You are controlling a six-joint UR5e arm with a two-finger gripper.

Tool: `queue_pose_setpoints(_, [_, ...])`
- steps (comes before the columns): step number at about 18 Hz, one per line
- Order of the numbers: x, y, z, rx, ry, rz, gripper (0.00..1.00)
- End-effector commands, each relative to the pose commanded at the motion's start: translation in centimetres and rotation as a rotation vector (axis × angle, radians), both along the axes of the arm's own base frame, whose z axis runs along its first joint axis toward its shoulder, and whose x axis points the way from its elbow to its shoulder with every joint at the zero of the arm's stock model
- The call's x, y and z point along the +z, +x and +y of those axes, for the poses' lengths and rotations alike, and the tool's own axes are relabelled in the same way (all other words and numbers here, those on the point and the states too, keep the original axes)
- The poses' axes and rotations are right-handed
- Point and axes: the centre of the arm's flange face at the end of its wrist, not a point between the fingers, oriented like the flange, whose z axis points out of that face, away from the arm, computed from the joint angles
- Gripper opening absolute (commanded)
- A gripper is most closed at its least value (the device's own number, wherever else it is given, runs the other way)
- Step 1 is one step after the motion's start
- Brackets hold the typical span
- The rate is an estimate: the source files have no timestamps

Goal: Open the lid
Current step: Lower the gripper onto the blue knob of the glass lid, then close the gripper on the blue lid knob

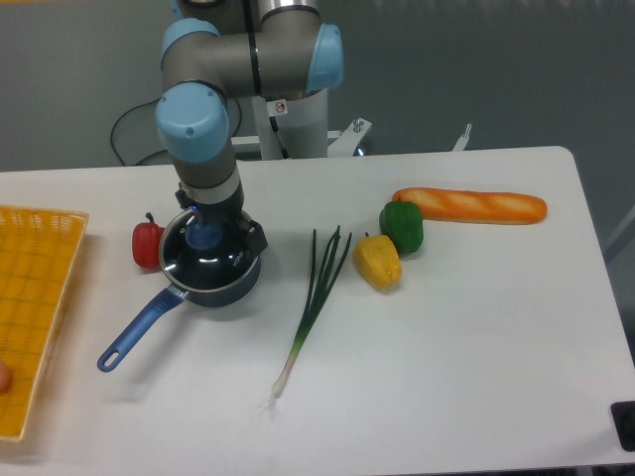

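Observation:
The lid [194, 260], a round glass disc with a thin metal rim and a blue centre knob [206, 236], lies on the dark blue long-handled saucepan [213, 281] at the table's left. My gripper [207, 232] comes straight down over the lid's middle, its fingers at the blue knob. The fingertips are open, not closed on the knob. The lid looks seated level on the pan.
A red pepper [147, 243] sits just left of the pan. The pan's handle [139, 331] points to the front left. A yellow basket [30, 297] stands at the left edge. A green onion [316, 297], yellow pepper [378, 262], green pepper [402, 226] and baguette [471, 205] lie to the right.

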Motion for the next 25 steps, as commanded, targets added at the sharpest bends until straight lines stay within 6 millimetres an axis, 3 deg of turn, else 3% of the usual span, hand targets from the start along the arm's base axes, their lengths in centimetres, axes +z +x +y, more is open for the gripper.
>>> queue_pose_setpoints(9, [-1.8,3.0,1.0,-0.018,-0.026,-0.014,1.00])
queue_pose_setpoints(25, [-3.0,3.3,0.5,-0.026,-0.056,-0.017,1.00])
